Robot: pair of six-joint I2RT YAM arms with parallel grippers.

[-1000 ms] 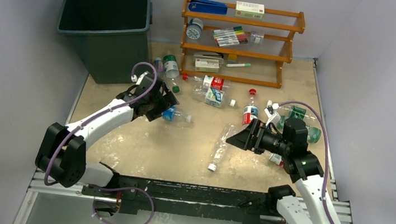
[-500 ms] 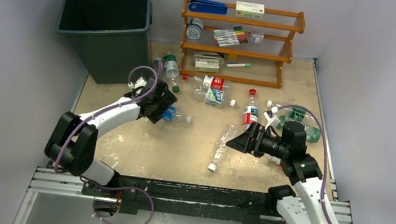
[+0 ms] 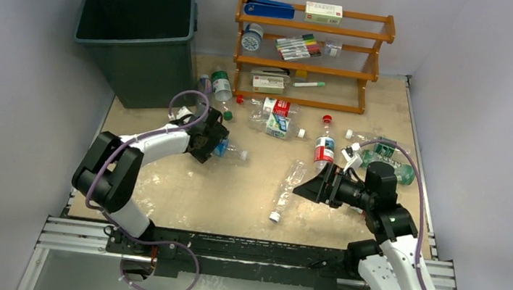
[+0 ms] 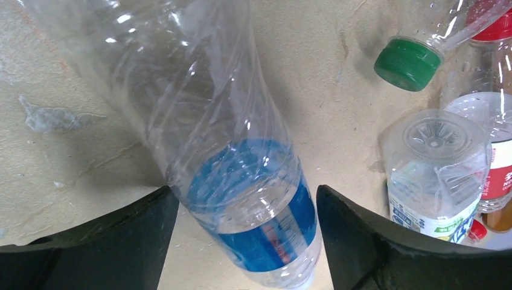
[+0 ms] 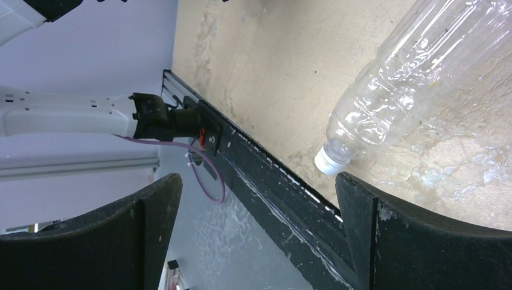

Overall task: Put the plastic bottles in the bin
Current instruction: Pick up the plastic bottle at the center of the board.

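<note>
Left wrist: green-capped bottle (image 4: 408, 63), white-labelled bottle (image 4: 436, 175) beside blue-labelled bottle (image 4: 241, 187).

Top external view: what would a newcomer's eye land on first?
Clear plastic bottles litter the middle of the table, with the tall dark bin standing at its far left corner. The left tool straddles a blue-labelled bottle, jaws open; the right tool gapes beside a label-free one.
</note>
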